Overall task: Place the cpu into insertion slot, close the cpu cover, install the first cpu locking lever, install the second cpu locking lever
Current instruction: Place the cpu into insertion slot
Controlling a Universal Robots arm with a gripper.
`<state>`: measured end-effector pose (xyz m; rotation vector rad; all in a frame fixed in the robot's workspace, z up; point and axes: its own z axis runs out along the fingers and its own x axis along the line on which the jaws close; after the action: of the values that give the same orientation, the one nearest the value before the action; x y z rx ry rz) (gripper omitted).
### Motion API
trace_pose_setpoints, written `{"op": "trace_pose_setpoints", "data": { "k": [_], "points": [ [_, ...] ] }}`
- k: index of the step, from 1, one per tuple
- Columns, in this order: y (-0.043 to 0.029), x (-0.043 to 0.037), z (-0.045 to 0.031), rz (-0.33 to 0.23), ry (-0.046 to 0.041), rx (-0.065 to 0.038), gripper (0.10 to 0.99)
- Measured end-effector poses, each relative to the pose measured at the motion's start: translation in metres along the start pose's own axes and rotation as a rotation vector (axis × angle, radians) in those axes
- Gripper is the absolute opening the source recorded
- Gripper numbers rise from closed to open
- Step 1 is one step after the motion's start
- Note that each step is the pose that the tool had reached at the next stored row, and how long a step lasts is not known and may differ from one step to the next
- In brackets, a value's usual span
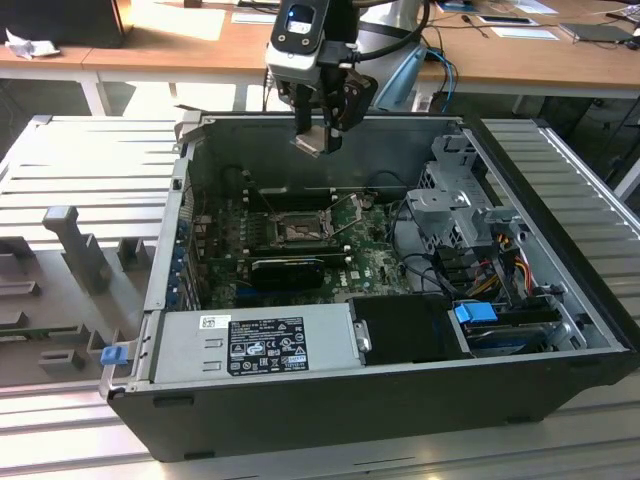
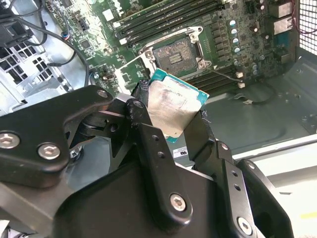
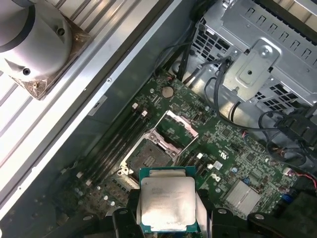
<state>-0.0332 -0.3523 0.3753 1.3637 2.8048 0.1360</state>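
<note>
One cpu [image 3: 167,203] clamped in the jaws, one insertion slot [image 3: 147,157] bare, one cpu cover [image 3: 177,130] open

In the exterior view, a long brown wooden desk [image 1: 150,55] with white legs [image 1: 97,95] stands far behind me. A bright patch of sunlight [image 1: 190,20] lies on its top. White sheets of paper [image 1: 525,32] lie toward the exterior view's right and a crumpled white paper ball [image 1: 30,45] toward its left. Around me lies a grey metal table with long ribs [image 1: 90,160].
</note>
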Motion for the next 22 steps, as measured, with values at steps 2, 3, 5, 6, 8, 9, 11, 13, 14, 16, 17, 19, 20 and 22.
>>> {"op": "trace_pose_setpoints", "data": {
  "k": [2,3,5,6,8,9,11,13,14,16,17,19,20,22],
  "points": [
    [0.0000,0.0000,0.0000,0.005,-0.0004,0.000,0.529],
    [0.0000,0.0000,0.0000,0.007,-0.0006,0.000,0.529],
    [0.0000,0.0000,0.0000,0.011,-0.0010,0.000,0.529],
    [0.0000,0.0000,0.0000,0.014,-0.0012,0.000,0.529],
    [0.0000,0.0000,0.0000,0.019,-0.0016,0.000,0.529],
    [0.0000,0.0000,0.0000,0.021,-0.0018,0.000,0.529],
    [0.0000,0.0000,0.0000,0.030,-0.0026,-0.001,0.529],
    [0.0000,0.0000,0.0000,0.035,-0.0030,-0.001,0.529],
    [0.0000,0.0000,0.0000,0.037,-0.0032,-0.001,0.529],
    [0.0000,0.0000,0.0001,0.049,-0.0042,-0.001,0.529],
    [0.0000,0.0000,0.0001,0.054,-0.0047,-0.001,0.529],
    [0.0000,0.0000,0.0001,0.062,-0.0054,-0.001,0.529],
    [0.0000,0.0000,0.0001,0.064,-0.0056,-0.001,0.529],
    [0.0000,0.0000,0.0001,0.073,-0.0063,-0.001,0.529]
  ]
}}
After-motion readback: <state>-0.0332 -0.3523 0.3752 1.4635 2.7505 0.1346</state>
